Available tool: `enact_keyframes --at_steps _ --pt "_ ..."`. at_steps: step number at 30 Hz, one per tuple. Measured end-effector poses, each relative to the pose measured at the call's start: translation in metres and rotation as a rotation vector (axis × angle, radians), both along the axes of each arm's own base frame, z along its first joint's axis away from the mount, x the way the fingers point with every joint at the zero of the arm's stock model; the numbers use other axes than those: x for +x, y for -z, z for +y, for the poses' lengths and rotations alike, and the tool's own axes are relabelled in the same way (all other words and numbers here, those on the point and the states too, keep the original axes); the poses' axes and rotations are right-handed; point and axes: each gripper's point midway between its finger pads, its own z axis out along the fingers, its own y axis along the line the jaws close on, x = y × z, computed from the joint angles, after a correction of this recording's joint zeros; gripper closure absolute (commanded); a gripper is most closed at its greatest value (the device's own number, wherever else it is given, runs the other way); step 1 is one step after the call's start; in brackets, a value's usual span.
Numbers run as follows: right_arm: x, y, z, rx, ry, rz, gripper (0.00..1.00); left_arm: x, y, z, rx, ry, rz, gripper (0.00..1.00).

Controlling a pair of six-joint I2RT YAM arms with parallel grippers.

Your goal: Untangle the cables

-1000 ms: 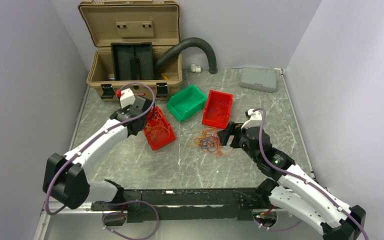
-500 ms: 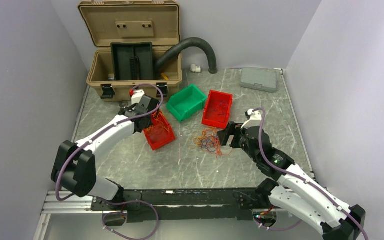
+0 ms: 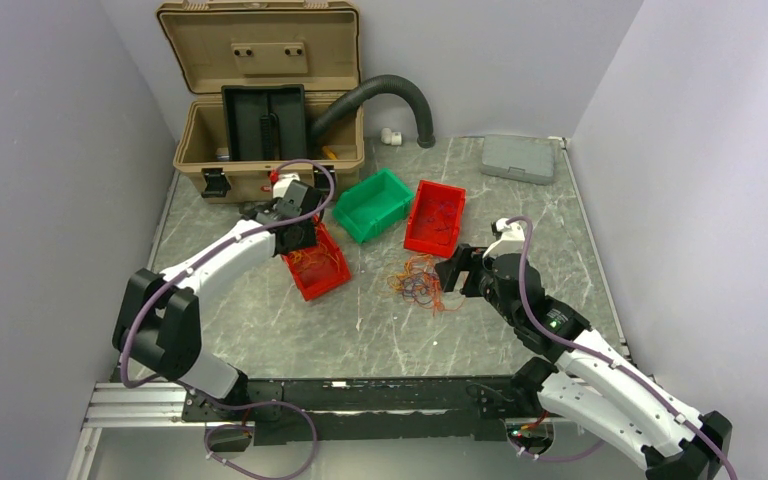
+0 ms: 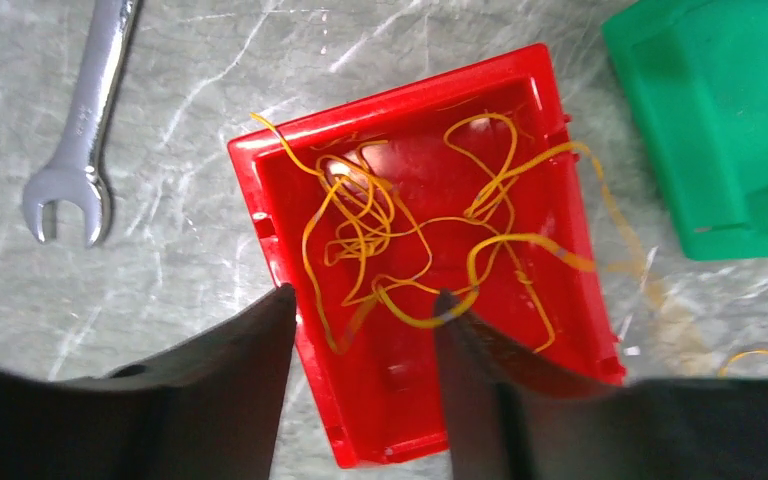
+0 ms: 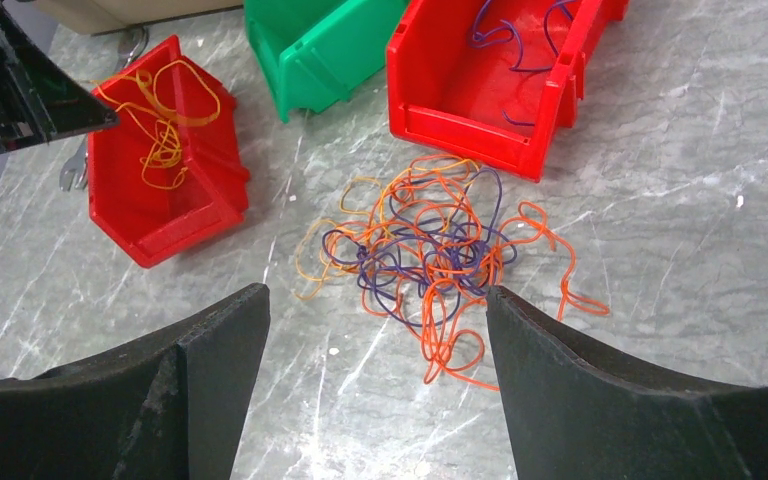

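Note:
A tangle of orange and purple cables [image 3: 417, 282] [image 5: 430, 250] lies on the table. My right gripper [image 3: 457, 270] [image 5: 378, 295] hangs open just right of it, with nothing between its fingers. My left gripper [image 3: 295, 225] [image 4: 365, 300] stands open over the left red bin [image 3: 317, 262] [image 4: 410, 390]. That bin holds loose yellow-orange cables [image 4: 400, 240], and one strand touches the tip of the right finger [image 4: 455, 330]. Purple cables [image 5: 505, 40] lie in the right red bin [image 3: 434, 217] [image 5: 480, 90].
A green bin [image 3: 373, 204] [image 5: 320, 50] [image 4: 730, 120] sits between the two red bins. A wrench [image 4: 85, 110] lies left of the left red bin. At the back stand an open tan toolbox [image 3: 260, 100], a black hose [image 3: 400, 90] and a grey case [image 3: 518, 157].
My left arm has swung right over the left red bin and its jaws have gone from shut to open. The right arm and the tangle have not moved.

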Motion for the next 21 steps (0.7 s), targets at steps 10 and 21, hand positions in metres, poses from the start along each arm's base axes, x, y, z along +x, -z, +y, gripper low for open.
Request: enact_keyframes --at_steps 10,21 --pt "0.000 0.001 -0.001 -0.006 0.005 0.000 0.18 -0.001 -0.038 -0.005 -0.062 0.049 -0.094 0.18" --pt "0.000 0.001 -0.002 -0.007 0.006 0.000 0.18 0.004 -0.039 -0.053 -0.259 0.178 -0.068 0.23"
